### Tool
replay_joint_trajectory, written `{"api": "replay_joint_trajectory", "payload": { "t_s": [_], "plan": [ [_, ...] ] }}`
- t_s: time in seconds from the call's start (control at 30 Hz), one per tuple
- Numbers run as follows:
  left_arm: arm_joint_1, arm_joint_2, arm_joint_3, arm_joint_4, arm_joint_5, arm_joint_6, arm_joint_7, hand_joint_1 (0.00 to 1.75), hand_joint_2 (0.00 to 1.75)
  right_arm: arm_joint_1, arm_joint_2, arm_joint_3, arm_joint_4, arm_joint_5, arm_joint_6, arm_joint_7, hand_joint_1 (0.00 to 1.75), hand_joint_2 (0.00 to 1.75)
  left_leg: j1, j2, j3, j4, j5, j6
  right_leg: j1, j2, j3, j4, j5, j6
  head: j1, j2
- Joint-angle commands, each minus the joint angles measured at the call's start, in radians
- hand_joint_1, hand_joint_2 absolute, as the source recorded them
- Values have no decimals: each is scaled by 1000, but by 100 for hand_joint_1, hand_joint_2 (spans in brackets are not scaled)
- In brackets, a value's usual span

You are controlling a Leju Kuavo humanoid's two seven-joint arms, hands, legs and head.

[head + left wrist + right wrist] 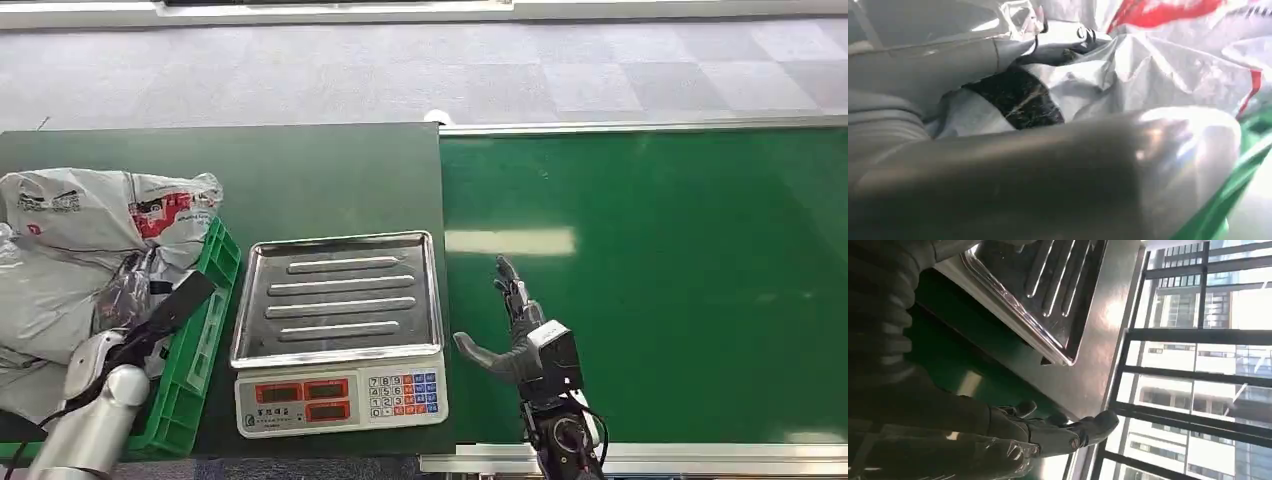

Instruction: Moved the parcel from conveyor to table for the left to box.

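The scale (pixel 340 330), with its ribbed steel pan and keypad front, serves as the landmark here, standing on the dark table (pixel 300 180).

To the left of the scale, a heap of grey plastic parcels (pixel 70 250) with red and black print fills a green crate (pixel 190 370), whose wall stands just beside the scale's left edge. The heap rises above the crate's rim and spills toward the picture's left border. The left hand (pixel 150 325) reaches over the crate's near corner and lies against the parcels; its dark fingers (pixel 185 297) point up toward the heap. In the left wrist view the grey thumb (pixel 1048 175) lies close over crinkled grey wrap (pixel 1148 75) and a dark patch of it, yet whether the hand grips a parcel or merely rests on one cannot be told.

To the right of the scale begins the green conveyor (pixel 650 280), its belt butting against the table's edge. The right hand (pixel 515 335) hovers low over the belt just beside the scale's right front corner, holding nothing, fingers stretched forward and thumb spread out toward the scale. The right wrist view shows the scale's pan (pixel 1048 290) close beside that hand (pixel 1048 432).
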Motion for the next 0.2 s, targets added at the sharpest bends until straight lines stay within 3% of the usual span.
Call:
{"api": "replay_joint_trajectory", "payload": {
  "t_s": [0.03, 0.2],
  "plan": [
    [-30, 15, -59, 69, -275, 240, 95, 0, 175, -21, -8, -8, 31, -3, -7, 1, 0, 175, 1, 1, -1, 0, 0, 0, 1, 1, -1, -1, 1, 0, 0, 0],
    [-23, -15, -6, 63, -307, 272, 88, 0, 175, -26, -9, -7, 45, -5, -8, 0, 0, 175, 1, 2, -3, -1, 1, 0, 1, 2, -3, -2, 1, 0, 0, 0]
  ]
}}
